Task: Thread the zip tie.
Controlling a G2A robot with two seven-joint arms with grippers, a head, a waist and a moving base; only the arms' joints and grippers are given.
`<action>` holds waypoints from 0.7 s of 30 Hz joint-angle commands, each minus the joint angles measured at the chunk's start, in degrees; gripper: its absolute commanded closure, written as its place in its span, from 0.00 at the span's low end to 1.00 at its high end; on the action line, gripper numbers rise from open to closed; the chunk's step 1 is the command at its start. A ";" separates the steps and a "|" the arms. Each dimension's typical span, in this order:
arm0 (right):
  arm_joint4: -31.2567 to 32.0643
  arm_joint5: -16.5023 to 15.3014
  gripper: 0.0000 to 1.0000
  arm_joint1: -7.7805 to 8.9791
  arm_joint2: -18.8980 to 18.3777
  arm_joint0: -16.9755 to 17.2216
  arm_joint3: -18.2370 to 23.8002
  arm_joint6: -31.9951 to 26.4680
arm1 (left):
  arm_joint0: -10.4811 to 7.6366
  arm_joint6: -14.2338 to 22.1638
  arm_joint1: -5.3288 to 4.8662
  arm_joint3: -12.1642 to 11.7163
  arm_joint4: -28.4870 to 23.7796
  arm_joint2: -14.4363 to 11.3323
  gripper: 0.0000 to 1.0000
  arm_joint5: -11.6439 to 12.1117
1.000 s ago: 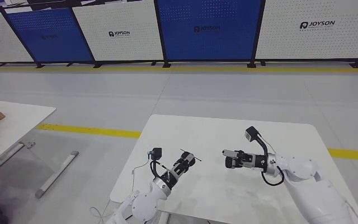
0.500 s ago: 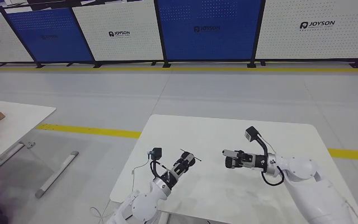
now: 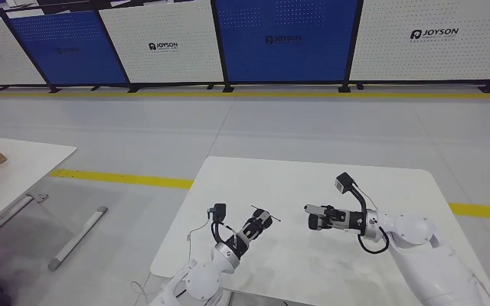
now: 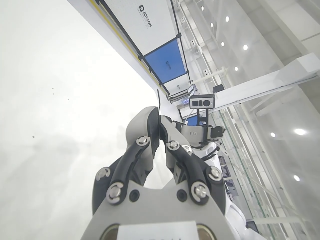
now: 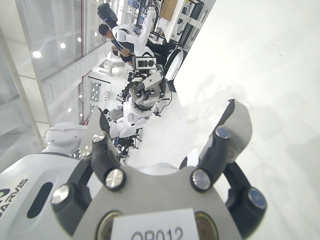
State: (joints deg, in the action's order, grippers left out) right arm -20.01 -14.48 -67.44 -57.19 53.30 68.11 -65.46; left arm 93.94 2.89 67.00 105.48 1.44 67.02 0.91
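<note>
Above the white table [image 3: 321, 172], both arms bend inward so that their grippers face each other with a gap between them. On one side the right gripper [image 3: 309, 215] is held level, its fingers spread wide around nothing. Opposite it the left gripper [image 3: 262, 220] is held about level too, its pads pressed together on a thin black zip tie [image 3: 266, 214]. The tie's long axis runs crosswise to the fingers, with one end pointing toward the right gripper.

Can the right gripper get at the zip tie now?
Likely yes: right gripper is open, facing the left gripper, which pinches the zip tie with its end sticking out; the gap between them looks free.
</note>
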 commanded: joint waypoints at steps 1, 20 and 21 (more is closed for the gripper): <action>0.00 0.00 0.00 0.00 0.00 0.00 0.00 0.00 | 0.02 0.01 0.00 -0.01 0.01 -0.02 1.00 0.01; 0.00 0.00 0.00 0.00 0.00 0.00 0.00 0.00 | -1.43 1.61 0.56 -0.92 -2.72 -2.56 1.00 -1.80; 0.00 0.00 0.00 0.00 0.00 0.00 0.00 0.00 | -1.43 1.61 0.56 -0.92 -2.72 -2.56 1.00 -1.80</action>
State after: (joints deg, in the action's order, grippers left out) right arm -20.01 -14.48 -67.44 -57.19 53.30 68.11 -65.46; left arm 92.50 4.52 67.56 104.54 -1.30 64.42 -0.89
